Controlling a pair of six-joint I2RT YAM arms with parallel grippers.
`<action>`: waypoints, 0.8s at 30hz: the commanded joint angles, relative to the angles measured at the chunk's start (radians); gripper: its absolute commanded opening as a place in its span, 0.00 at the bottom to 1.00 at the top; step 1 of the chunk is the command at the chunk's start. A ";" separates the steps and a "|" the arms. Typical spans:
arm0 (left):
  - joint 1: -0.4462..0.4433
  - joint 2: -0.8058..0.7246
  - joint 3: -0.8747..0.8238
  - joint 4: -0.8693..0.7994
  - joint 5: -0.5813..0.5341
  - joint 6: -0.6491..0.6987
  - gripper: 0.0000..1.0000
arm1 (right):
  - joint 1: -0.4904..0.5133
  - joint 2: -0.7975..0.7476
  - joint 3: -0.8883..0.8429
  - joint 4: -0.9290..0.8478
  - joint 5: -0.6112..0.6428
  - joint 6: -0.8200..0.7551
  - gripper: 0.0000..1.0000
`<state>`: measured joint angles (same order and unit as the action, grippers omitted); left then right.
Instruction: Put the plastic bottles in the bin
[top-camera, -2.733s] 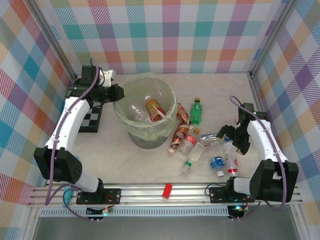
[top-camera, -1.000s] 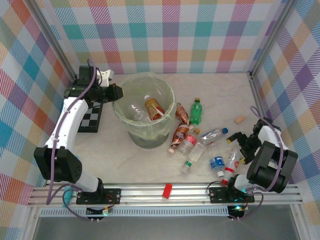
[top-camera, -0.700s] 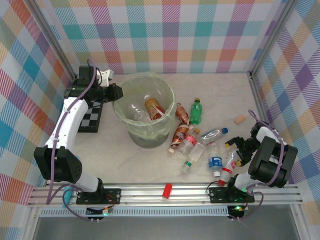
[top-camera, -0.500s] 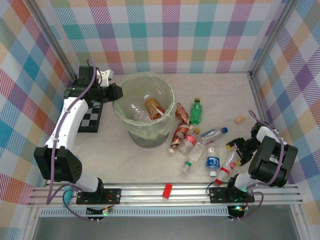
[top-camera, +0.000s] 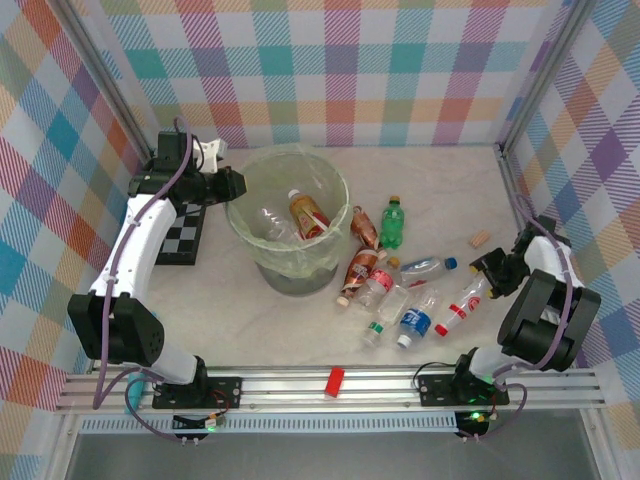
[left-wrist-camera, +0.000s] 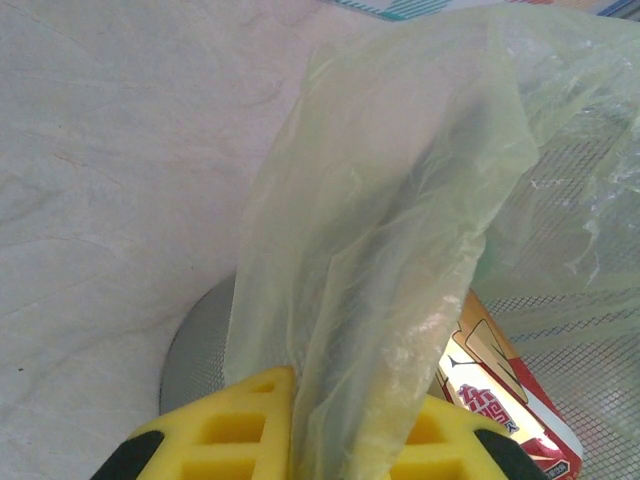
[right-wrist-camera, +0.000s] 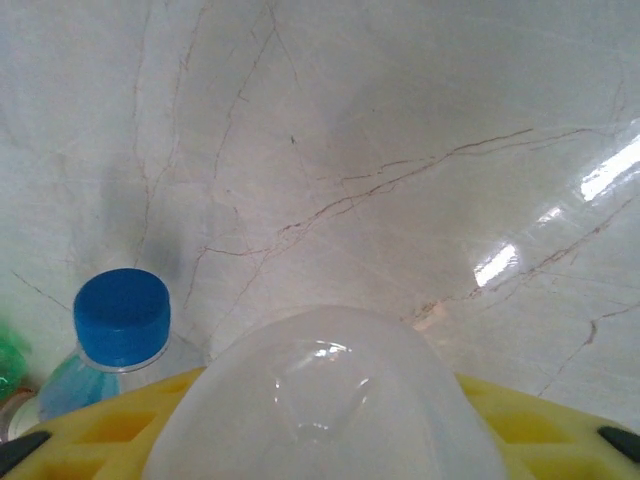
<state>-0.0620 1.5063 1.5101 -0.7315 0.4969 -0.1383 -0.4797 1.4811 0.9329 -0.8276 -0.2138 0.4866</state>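
A pale, marble-veined worktop (top-camera: 250, 320) lies inside walls of pastel plaid cloth (top-camera: 350, 70). A flat black-and-white chessboard (top-camera: 180, 242) rests on it at the left, partly hidden. A small red block (top-camera: 335, 381) sits on the aluminium rail (top-camera: 280, 392) at the near edge, about midway along. A little tan piece (top-camera: 480, 239), too small to identify, lies alone on the worktop near the right wall

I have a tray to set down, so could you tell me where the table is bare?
Bare: the near-left stretch between the bin, the chessboard and the front rail; also the far-right strip behind the bottles. Crowded: right of the bin.
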 joint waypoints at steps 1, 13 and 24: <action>0.016 -0.018 -0.004 0.009 0.051 -0.026 0.15 | -0.014 -0.076 0.008 0.011 0.004 0.023 0.49; 0.016 -0.017 -0.005 0.012 0.055 -0.029 0.15 | -0.021 -0.221 0.319 -0.042 -0.062 0.105 0.43; 0.011 -0.011 -0.002 0.010 0.057 -0.031 0.15 | 0.156 -0.268 0.607 0.012 -0.119 0.217 0.35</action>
<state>-0.0570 1.5063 1.5097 -0.7315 0.5007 -0.1410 -0.4072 1.2163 1.4498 -0.8310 -0.3199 0.6636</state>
